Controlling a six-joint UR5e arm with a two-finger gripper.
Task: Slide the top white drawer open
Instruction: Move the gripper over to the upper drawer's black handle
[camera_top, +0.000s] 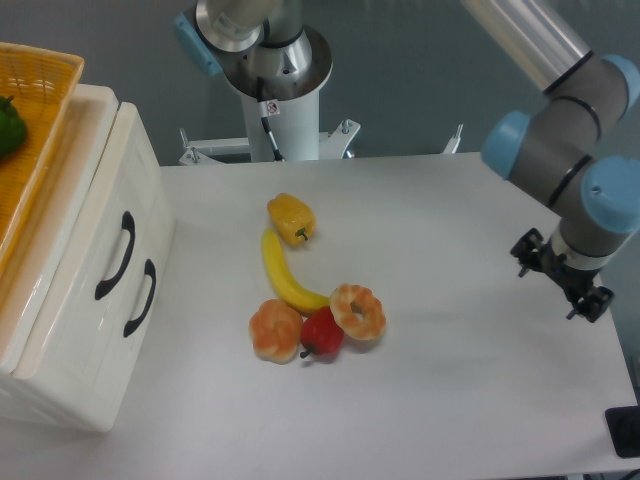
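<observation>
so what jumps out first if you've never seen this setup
Probably the bright cluster of toy food mid-table: a yellow banana with a yellow pepper above it and a red pepper below. At the left edge stands the glossy cream cabinet, its top white drawer shut, with an orange basket on top. The gripper hangs over the table's right side, far from the drawer.

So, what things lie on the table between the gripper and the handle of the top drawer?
In the camera view, the fruit cluster lies between the gripper and the top white drawer: banana, yellow pepper, red pepper and two round orange pieces.
</observation>
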